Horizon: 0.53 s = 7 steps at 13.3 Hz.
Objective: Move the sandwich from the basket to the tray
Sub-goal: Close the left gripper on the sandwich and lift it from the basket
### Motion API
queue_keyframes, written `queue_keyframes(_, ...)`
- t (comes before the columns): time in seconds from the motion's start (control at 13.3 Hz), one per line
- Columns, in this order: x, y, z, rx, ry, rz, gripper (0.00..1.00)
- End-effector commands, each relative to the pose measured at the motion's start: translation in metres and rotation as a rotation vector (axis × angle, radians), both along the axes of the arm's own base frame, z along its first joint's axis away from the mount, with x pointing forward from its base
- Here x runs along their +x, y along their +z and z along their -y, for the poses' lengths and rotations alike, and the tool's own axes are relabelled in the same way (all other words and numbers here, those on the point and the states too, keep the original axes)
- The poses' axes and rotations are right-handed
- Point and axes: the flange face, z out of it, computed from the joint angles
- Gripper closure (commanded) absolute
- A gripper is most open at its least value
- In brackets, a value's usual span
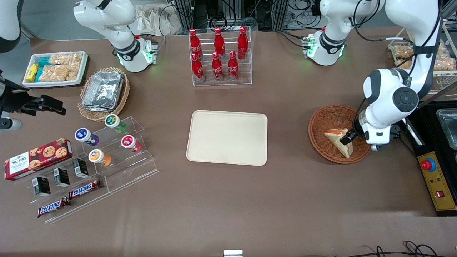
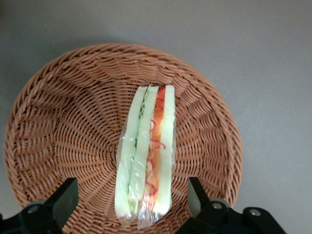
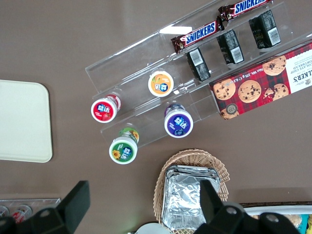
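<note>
The sandwich (image 1: 337,140) is a wrapped white-bread wedge with a red and green filling edge. It lies in the reddish-brown wicker basket (image 1: 321,123) toward the working arm's end of the table. My left gripper (image 1: 348,138) is above the basket and the sandwich. In the left wrist view the gripper (image 2: 132,197) is open, with one finger on each side of the sandwich (image 2: 146,151) and a gap at both; the basket (image 2: 58,126) fills that view. The cream-beige tray (image 1: 227,137) lies flat at the table's middle with nothing on it.
A clear rack of red cola bottles (image 1: 218,53) stands farther from the front camera than the tray. Toward the parked arm's end are a tan basket with foil packs (image 1: 103,91), a clear stand with cups and snacks (image 1: 107,150) and a white tray of bagged snacks (image 1: 55,67). A control box (image 1: 437,180) lies beside the basket.
</note>
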Motion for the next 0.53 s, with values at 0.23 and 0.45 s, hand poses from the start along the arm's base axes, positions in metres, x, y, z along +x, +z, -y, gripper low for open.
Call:
queue_keyframes(0.23, -0.017, -0.036, 0.005, 0.015, 0.050, 0.011, 0.00)
queue_keyframes(0.45, -0.025, -0.045, 0.004, 0.025, 0.033, -0.011, 0.33)
